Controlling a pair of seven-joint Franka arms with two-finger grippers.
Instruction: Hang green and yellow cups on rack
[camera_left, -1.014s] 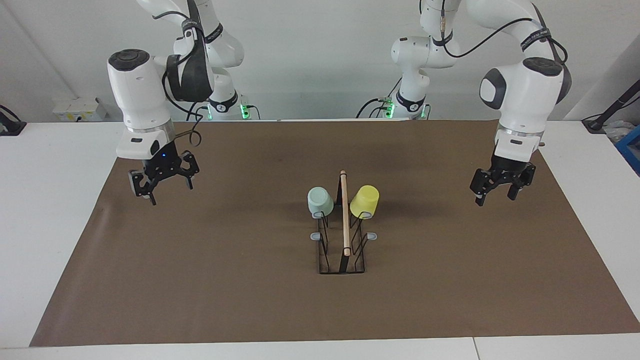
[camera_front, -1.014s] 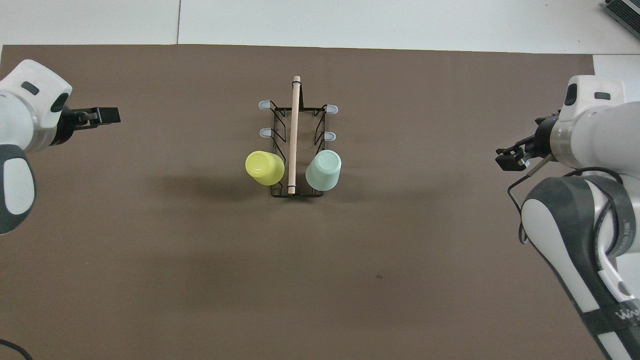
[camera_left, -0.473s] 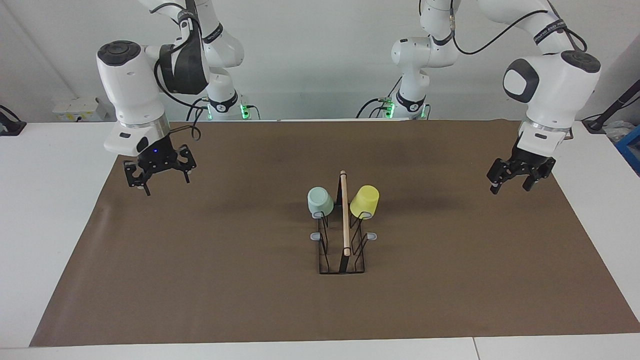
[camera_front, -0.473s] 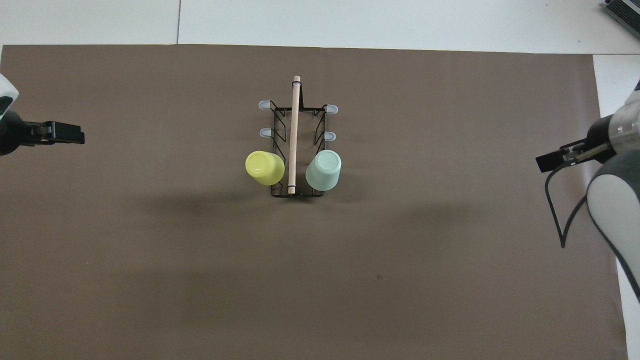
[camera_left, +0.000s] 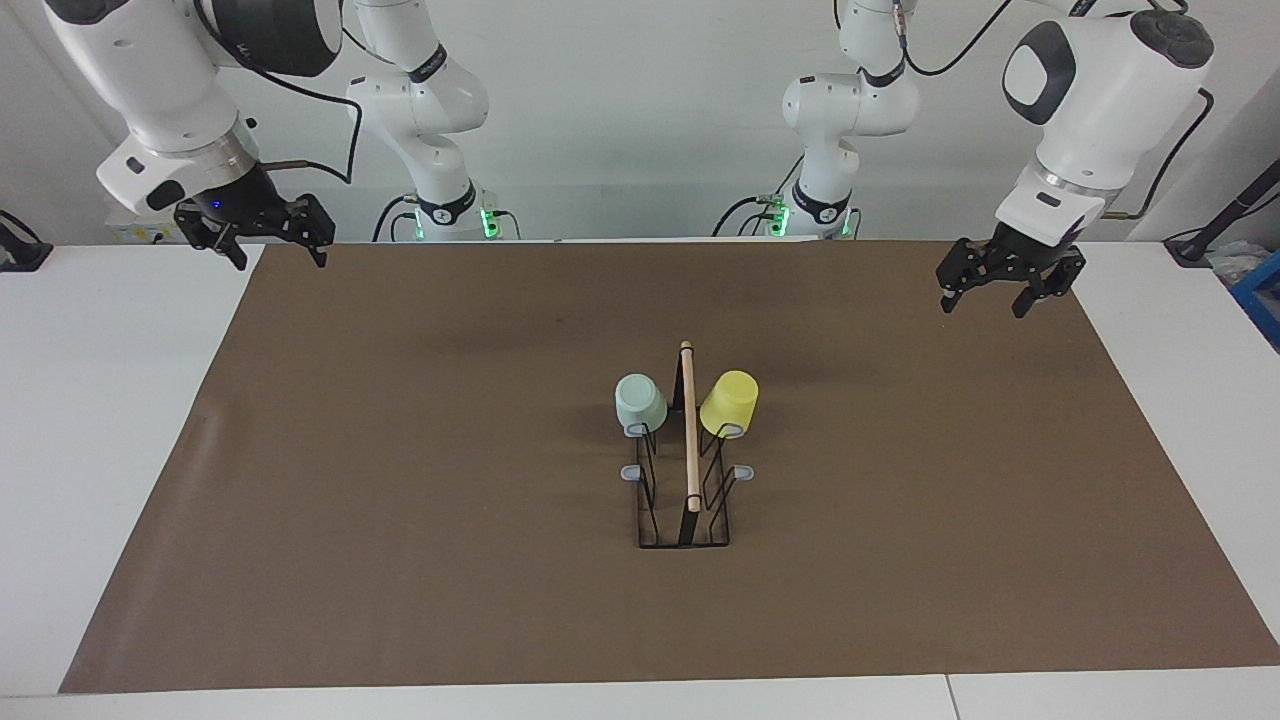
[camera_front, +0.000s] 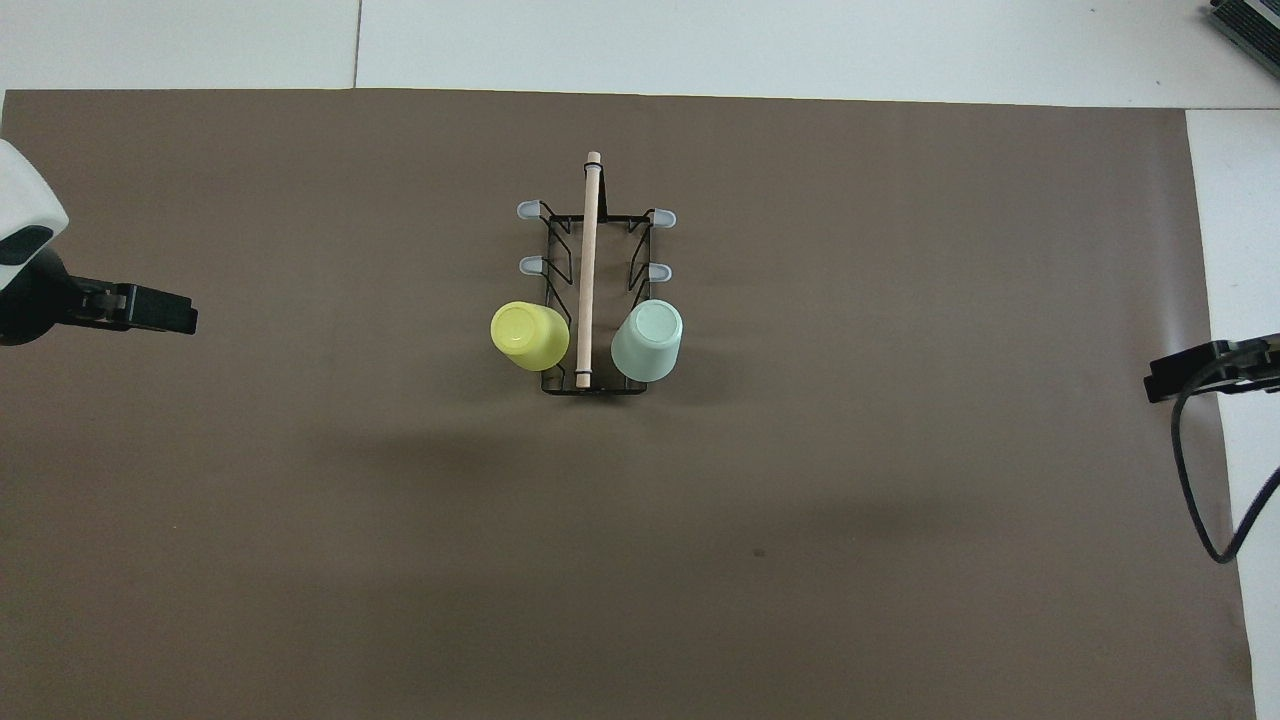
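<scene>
I see the bench (camera_left: 100, 420) with its brown mat (camera_left: 400, 500). Mid-mat stands the rack (camera_left: 686, 500); the yellow cup (camera_left: 730, 402) and green cup (camera_left: 640, 400) hang upturned on its prongs nearest the robots. Left gripper (camera_left: 1005, 290) and right gripper (camera_left: 262, 232) hover over the mat's ends, fingers spread, empty.

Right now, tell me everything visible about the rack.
The rack is a black wire frame with a light wooden rod handle along its top, standing upright on the brown mat mid-table. Six grey-tipped prongs; the two nearest the robots carry the inverted green cup and yellow cup. Four prongs are bare. No gripper touches it.
</scene>
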